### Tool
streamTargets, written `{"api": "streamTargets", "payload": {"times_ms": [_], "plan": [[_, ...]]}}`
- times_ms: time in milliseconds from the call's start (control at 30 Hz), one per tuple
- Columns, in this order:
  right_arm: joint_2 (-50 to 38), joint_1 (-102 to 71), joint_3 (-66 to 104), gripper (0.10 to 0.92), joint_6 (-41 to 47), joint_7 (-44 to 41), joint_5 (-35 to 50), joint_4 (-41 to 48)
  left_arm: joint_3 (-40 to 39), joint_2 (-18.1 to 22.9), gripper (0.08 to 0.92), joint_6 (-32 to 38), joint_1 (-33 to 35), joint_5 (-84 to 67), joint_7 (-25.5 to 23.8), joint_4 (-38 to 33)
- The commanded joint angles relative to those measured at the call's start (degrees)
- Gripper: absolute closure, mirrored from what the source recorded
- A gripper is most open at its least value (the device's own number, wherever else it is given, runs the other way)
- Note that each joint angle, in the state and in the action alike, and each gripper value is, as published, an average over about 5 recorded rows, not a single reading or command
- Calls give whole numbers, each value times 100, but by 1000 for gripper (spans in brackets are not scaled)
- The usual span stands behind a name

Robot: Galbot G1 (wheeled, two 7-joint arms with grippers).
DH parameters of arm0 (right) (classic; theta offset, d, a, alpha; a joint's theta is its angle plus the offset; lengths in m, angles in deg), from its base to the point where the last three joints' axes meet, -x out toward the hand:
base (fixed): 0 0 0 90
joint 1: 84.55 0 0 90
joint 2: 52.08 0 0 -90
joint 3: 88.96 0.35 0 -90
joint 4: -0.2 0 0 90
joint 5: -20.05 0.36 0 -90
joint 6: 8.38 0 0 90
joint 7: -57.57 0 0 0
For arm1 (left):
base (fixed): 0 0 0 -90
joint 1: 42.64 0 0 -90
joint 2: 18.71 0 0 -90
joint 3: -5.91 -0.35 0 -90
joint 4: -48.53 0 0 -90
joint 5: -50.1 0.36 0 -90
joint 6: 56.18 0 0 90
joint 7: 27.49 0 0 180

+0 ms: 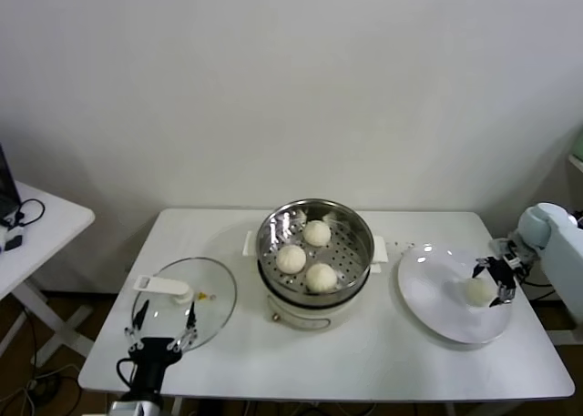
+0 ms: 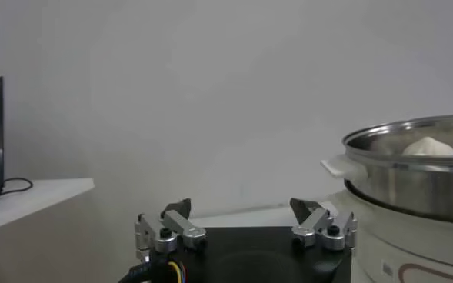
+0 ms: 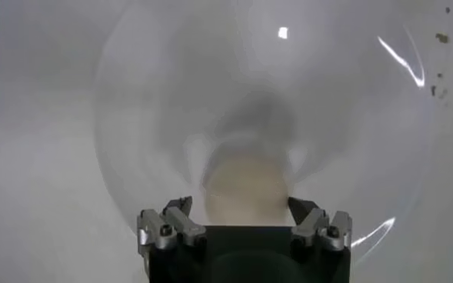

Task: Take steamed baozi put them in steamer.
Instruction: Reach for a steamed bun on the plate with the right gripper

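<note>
Head view: three steamed baozi (image 1: 306,253) sit in the steamer (image 1: 315,218) at the centre of the white table (image 1: 364,352), while a fourth bun (image 1: 476,291) lies on the white plate (image 1: 428,293) to the right. Right gripper (image 1: 493,282), jaws spread wide, straddles that bun without clamping it. Left gripper (image 1: 164,327) waits released at the glass lid's (image 1: 202,289) near edge.

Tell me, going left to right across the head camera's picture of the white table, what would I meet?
Left gripper, open and empty → glass lid → steamer holding three steamed baozi → white plate → last baozi on the plate, with the open right gripper around it.
</note>
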Motion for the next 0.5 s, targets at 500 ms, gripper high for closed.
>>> {"api": "streamTargets", "payload": {"times_ms": [500], "plan": [[234, 1, 249, 218, -33, 56, -269, 329, -6, 1, 177, -2, -4, 3, 0, 3]]}}
